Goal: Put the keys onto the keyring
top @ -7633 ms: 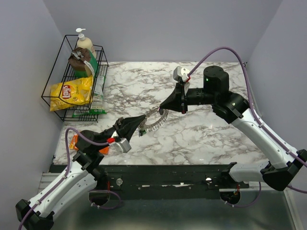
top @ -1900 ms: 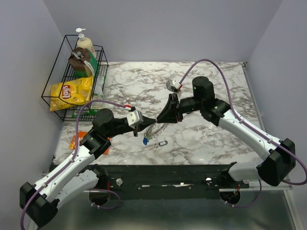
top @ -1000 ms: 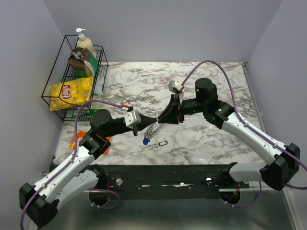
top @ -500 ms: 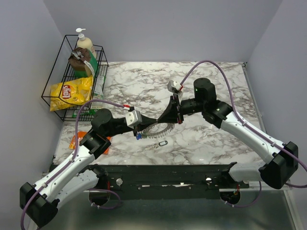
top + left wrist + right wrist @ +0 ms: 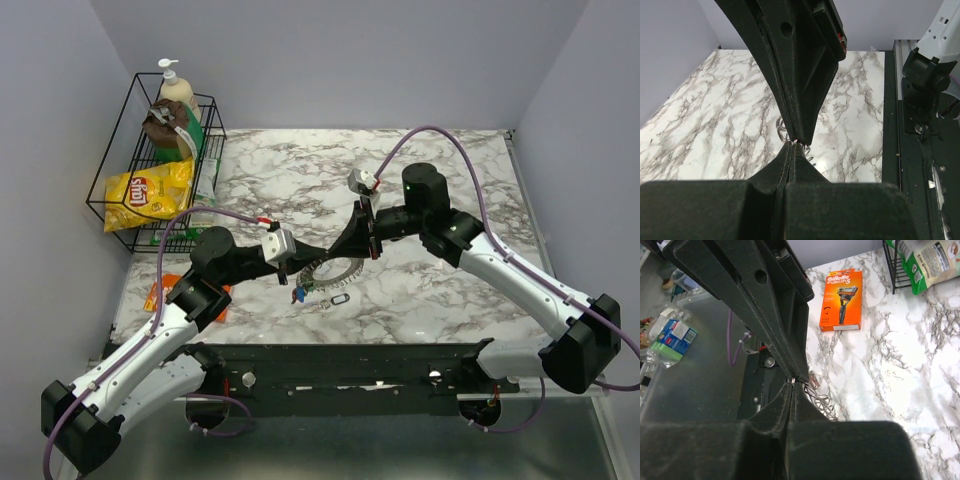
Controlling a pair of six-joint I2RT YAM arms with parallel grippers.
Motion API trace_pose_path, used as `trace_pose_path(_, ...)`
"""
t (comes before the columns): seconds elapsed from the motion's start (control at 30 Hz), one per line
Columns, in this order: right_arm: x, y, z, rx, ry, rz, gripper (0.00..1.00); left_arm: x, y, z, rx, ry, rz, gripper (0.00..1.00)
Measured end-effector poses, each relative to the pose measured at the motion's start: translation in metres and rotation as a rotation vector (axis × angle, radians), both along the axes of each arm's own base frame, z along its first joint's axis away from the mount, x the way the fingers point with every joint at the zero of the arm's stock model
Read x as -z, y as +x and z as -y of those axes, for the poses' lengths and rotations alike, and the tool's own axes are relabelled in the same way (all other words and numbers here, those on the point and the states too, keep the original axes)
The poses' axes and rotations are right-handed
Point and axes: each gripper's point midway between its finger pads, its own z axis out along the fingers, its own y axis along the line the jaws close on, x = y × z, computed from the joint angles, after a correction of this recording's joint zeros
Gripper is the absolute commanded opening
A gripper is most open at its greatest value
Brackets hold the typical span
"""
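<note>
The table [image 5: 440, 300] is a white marble-patterned slab with grey veins, running back to the grey wall. 1 black wire rack [image 5: 205, 165] stands at its far left corner. 1 orange razor box [image 5: 841, 299] lies flat near the left front edge, well apart from the rack. Towards the front middle, 1 small dark-rimmed oval piece [image 5: 338, 298] lies loose on the marble, too small to identify. Just behind it is the keyring [image 5: 335, 270], held between my two shut grippers; I cannot tell whether it touches the table.
</note>
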Motion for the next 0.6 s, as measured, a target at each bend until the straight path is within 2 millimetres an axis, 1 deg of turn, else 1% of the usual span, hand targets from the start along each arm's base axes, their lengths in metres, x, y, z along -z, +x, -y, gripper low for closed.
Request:
trace_pose_path(0.23, 0.001, 0.001, -0.001, 0.003, -0.003, -0.002, 0.01, 0.0, 0.001, -0.001, -0.004, -0.002, -0.008, 0.0)
trace_pose_path(0.27, 0.001, 0.001, -0.001, 0.004, -0.003, -0.002, 0.01, 0.0, 0.001, -0.001, -0.005, -0.002, -0.009, 0.12)
trace_pose_path(0.33, 0.001, 0.002, -0.001, 0.007, -0.004, -0.001, 0.01, 0.0, 0.002, -0.001, -0.015, -0.002, -0.012, 0.31)
trace_pose_path(0.37, 0.001, 0.002, -0.001, 0.008, -0.004, 0.0, 0.01, 0.0, 0.003, -0.002, -0.02, -0.003, -0.014, 0.46)
trace_pose_path(0.43, 0.002, 0.002, -0.001, 0.013, -0.008, -0.005, 0.01, -0.003, 0.005, -0.003, -0.039, -0.011, -0.011, 0.54)
trace_pose_path(0.47, 0.003, 0.003, -0.001, 0.02, -0.013, -0.009, 0.01, -0.007, 0.005, -0.005, -0.049, -0.023, 0.0, 0.6)
trace_pose_path(0.6, 0.008, 0.006, -0.001, 0.043, -0.026, -0.016, 0.01, -0.027, 0.004, -0.014, -0.089, -0.081, 0.025, 0.63)
